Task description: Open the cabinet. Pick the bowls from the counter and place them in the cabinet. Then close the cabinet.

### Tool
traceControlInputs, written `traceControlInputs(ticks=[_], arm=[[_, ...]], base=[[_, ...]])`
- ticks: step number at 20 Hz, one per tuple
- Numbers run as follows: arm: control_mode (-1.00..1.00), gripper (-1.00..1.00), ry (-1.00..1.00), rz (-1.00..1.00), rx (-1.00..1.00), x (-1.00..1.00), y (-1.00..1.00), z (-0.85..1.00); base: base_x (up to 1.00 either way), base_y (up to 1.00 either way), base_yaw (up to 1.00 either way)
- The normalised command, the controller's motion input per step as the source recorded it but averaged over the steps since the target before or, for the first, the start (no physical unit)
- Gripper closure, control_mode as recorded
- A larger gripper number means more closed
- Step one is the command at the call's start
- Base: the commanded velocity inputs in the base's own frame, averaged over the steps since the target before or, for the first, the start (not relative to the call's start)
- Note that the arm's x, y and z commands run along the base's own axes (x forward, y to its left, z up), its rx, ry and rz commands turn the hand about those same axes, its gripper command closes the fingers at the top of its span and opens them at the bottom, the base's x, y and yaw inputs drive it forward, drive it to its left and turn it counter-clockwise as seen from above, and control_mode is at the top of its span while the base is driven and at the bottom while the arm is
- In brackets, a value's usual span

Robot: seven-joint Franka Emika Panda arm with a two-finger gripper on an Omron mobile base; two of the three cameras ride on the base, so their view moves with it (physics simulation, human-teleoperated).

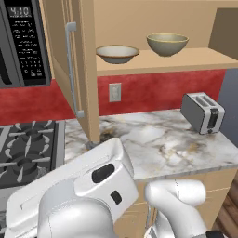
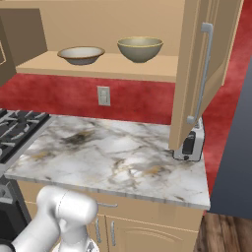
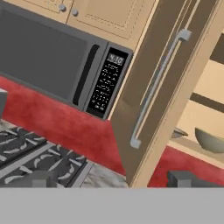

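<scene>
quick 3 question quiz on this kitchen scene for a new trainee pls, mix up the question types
1. True or false: both bowls, the shallow bowl and the deeper bowl, already sit inside the cabinet.
2. Multiple choice: what stands on the counter? A) a kettle B) a toaster C) a bowl
3. Fill in: the cabinet's left door and right door are both ____.

Key: 1 true; 2 B; 3 open
</scene>
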Motion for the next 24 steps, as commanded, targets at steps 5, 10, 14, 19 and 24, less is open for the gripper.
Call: traceControlInputs(ticks=[5, 10, 14, 19, 24], arm=[[-1.0, -1.0, 0.0, -0.04, -0.02, 0.81, 0.34, 0.0], [-1.0, -1.0, 0.01, -0.02, 0.0, 0.69, 0.18, 0.0], [-1.0, -1.0, 0.0, 0.0, 0.0, 0.59, 0.0, 0.0], [-1.0, -1.0, 0.0, 0.0, 0.0, 0.58, 0.0, 0.0], [-1.0, -1.0, 0.01, 0.0, 0.0, 0.3, -0.05, 0.0]], base=[[0.0, 0.0, 0.0], [0.0, 0.0, 0.0], [0.0, 0.0, 0.0], [0.0, 0.0, 0.0], [0.0, 0.0, 0.0]])
